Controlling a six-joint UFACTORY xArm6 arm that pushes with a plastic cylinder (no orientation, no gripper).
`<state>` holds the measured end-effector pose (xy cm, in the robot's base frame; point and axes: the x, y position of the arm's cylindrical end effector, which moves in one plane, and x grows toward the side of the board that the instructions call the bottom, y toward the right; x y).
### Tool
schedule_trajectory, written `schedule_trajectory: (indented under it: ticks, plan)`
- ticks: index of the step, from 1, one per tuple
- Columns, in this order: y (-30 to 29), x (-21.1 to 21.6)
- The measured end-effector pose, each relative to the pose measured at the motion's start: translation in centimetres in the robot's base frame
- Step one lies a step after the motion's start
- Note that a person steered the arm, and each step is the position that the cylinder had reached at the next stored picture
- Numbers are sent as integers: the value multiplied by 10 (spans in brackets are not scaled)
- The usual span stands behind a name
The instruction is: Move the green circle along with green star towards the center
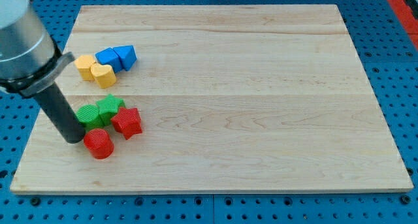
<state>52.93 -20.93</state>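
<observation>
The green circle [87, 114] lies at the board's left side, touching the green star [110, 107] on its right. My tip [75, 140] rests on the board just left of and below the green circle, next to the red circle [98, 144]. The dark rod rises from the tip toward the view's top left and partly covers the green circle's left edge. The red star [127, 122] sits right of the green blocks, touching the green star.
A yellow hexagon [85, 66], a yellow heart [103, 74], a blue cube [106, 57] and a blue triangle [125, 56] cluster near the view's upper left. The wooden board [261, 106] lies on a blue pegboard [392, 28].
</observation>
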Motion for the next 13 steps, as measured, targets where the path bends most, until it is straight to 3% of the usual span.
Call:
schedule_trajectory:
  ticks: [2,3,5,10,13]
  plan:
    - [11,-25]
    - [-5,-15]
    - [-29,-58]
    - [100,-78]
    - [100,-77]
